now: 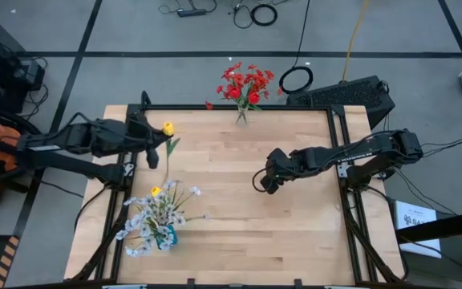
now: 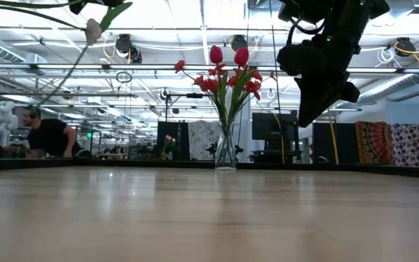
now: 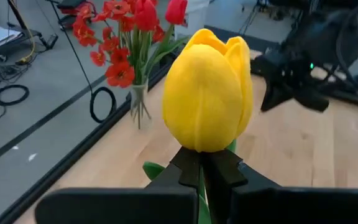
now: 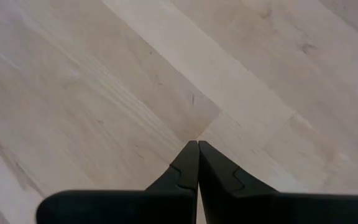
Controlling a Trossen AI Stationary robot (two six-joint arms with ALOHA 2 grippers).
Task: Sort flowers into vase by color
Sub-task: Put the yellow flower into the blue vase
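The left end effector (image 3: 202, 171) is clamped on the green stem of an artificial yellow tulip (image 3: 208, 90), gripping just under the closed bloom. From above, the tulip's head (image 1: 168, 128) sits near the worktop's left edge, towards the far side, and its stem with one leaf hangs down from the grip towards the pale wooden worktop (image 1: 247, 233).

A clear glass vase of red tulips and red cluster flowers (image 1: 245, 87) stands at the middle of the worktop's far edge — in the low view its stems fan upward from the narrow glass body (image 2: 226, 149). Near the front left corner a second bunch of small white blossoms (image 1: 155, 221) holds another yellow tulip (image 1: 156, 191) among its sprays; the container beneath them is mostly hidden, only a blue-green base showing.

The right end effector (image 4: 197, 163) is shut with nothing in it, fingertips pressed together, and hangs over bare wood right of the worktop's centre (image 1: 267, 183), well apart from both bunches.

Beyond the worktop, a person in a dark shirt (image 2: 48, 135) leans over at the room's left side.
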